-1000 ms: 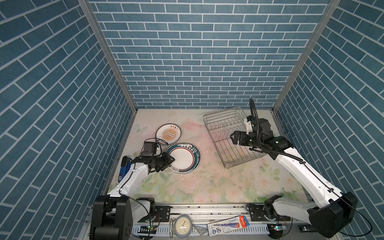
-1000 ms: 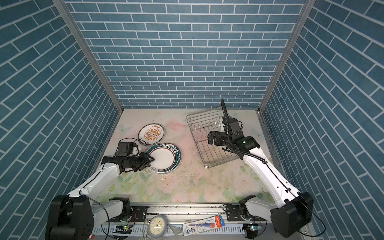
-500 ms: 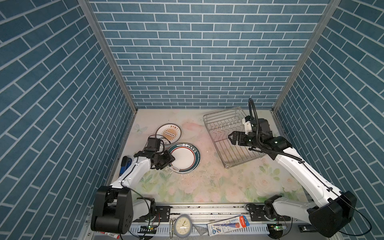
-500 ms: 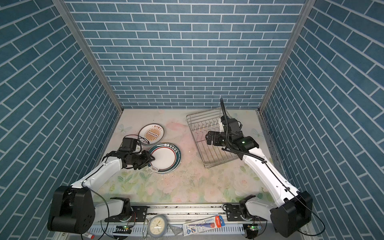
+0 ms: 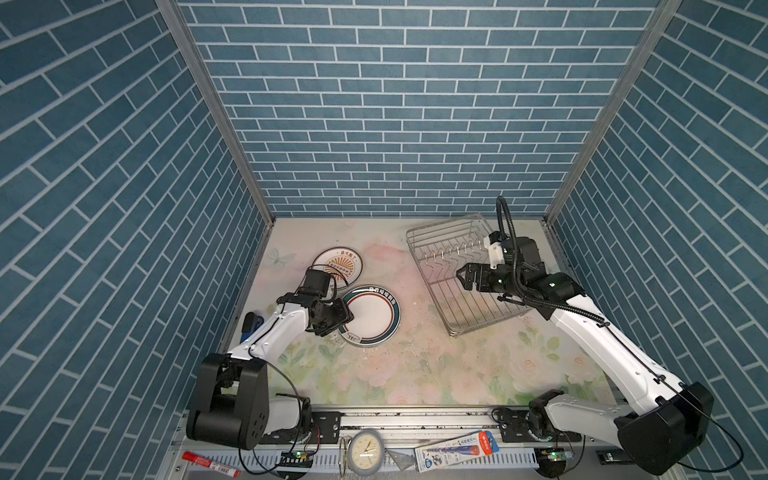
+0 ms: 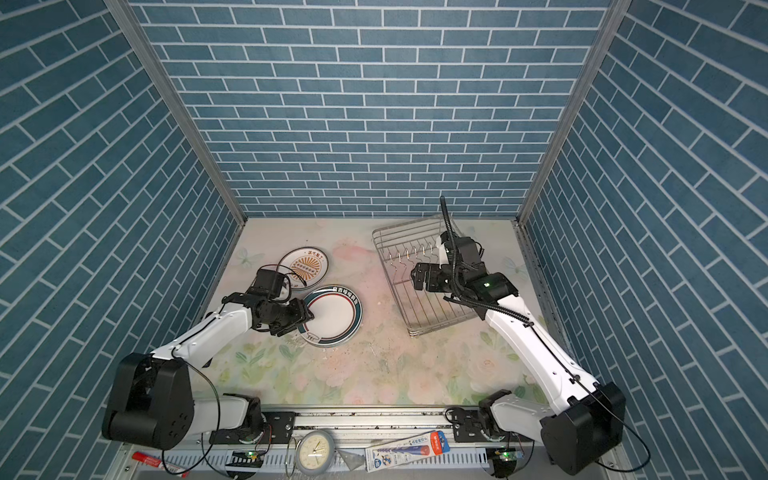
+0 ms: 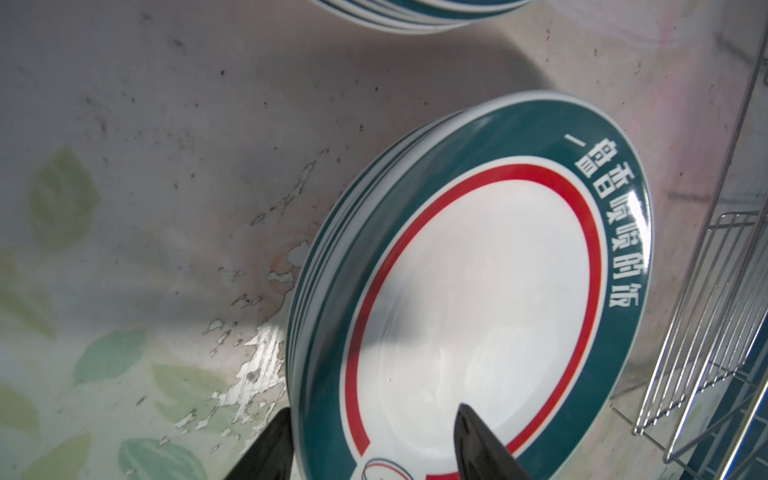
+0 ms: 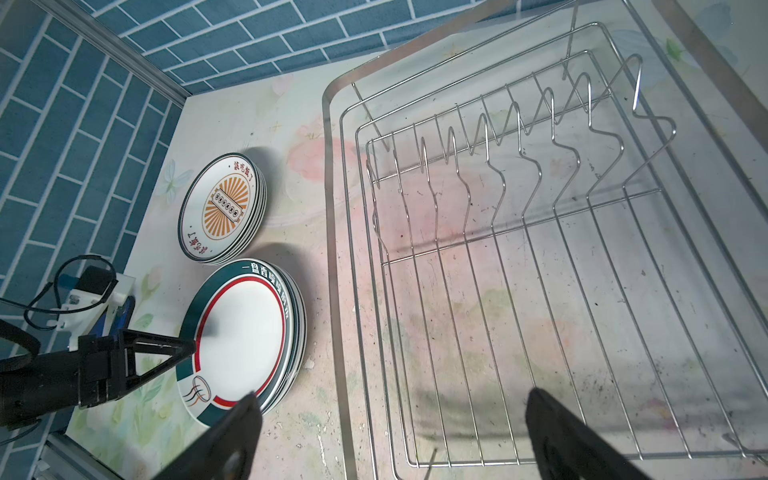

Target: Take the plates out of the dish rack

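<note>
A stack of green-rimmed plates [image 5: 374, 316] [image 6: 336, 316] [image 7: 478, 291] [image 8: 245, 332] lies flat on the floral mat. Behind it is a stack of plates with an orange sunburst [image 5: 338, 266] [image 6: 305, 264] [image 8: 224, 208]. My left gripper [image 5: 349, 318] [image 6: 309, 320] [image 7: 372, 409] is open at the green stack's near-left edge. One finger is over the top plate's white middle and the other is outside the rim. The dish rack [image 5: 429, 286] [image 6: 392, 282] [image 8: 332, 249] holds no plates. My right gripper [image 5: 461, 278] [image 6: 415, 276] [image 8: 392, 392] hovers wide open over its wires, holding nothing.
Blue brick walls close in the left, back and right sides. A blue object [image 5: 249, 324] lies by the left wall beside my left arm. On the front rail are a small clock [image 5: 365, 451], a red marker [image 5: 210, 460] and a blue packet [image 5: 455, 446].
My left gripper's jaws have spread wider at the green plate's rim, and its wrist has shifted slightly toward the back. The right gripper has edged a little left over the rack.
</note>
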You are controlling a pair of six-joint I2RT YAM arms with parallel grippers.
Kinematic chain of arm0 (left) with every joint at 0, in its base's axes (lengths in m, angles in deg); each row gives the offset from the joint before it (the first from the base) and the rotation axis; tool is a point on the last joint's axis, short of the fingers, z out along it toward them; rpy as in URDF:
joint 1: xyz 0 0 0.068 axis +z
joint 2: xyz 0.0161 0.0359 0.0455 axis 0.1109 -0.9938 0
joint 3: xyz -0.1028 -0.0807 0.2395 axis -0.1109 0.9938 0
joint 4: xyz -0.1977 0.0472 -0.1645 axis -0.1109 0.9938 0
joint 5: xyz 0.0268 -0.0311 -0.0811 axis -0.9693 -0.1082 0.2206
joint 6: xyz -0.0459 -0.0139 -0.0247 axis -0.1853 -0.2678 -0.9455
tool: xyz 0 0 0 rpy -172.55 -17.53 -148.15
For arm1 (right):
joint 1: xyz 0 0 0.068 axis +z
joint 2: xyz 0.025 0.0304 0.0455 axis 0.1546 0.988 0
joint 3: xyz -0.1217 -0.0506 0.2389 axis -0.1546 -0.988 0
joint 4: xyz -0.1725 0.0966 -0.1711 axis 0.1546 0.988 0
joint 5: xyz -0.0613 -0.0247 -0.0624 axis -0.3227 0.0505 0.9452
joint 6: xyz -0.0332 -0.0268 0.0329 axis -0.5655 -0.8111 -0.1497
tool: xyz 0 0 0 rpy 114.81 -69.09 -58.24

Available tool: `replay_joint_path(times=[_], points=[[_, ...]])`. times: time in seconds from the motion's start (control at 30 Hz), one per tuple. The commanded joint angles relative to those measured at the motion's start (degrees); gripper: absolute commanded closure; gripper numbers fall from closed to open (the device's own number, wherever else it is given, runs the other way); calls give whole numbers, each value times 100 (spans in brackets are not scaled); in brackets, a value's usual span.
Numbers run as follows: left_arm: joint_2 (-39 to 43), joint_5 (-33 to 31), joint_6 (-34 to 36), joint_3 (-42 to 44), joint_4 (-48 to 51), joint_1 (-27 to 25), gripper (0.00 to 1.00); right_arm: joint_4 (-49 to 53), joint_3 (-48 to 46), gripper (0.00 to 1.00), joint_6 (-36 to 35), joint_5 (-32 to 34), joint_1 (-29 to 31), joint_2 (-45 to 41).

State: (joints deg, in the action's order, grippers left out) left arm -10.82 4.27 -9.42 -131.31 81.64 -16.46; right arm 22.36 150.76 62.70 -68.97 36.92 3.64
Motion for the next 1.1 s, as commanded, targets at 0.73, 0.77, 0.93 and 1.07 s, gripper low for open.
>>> replay_joint_path(times=[0.73, 0.77, 0.93, 1.07], points=[[2348, -3909, 1488, 589, -1741, -55, 1, -3628, -2010, 1, -2007, 5018, -1032, -836], [2334, -3878, 1673, 814, -2182, -55, 1, -3619, -1993, 1, -2033, 4885, -1127, -669], [1982, -4207, 2420, 1687, -4154, -55, 1, -4166, -2215, 1, -2132, 4217, -1598, 130], [1588, -4290, 3233, 1944, -5004, -46, 1, -5222, -2785, 1, -2125, 3696, -1858, 514]])
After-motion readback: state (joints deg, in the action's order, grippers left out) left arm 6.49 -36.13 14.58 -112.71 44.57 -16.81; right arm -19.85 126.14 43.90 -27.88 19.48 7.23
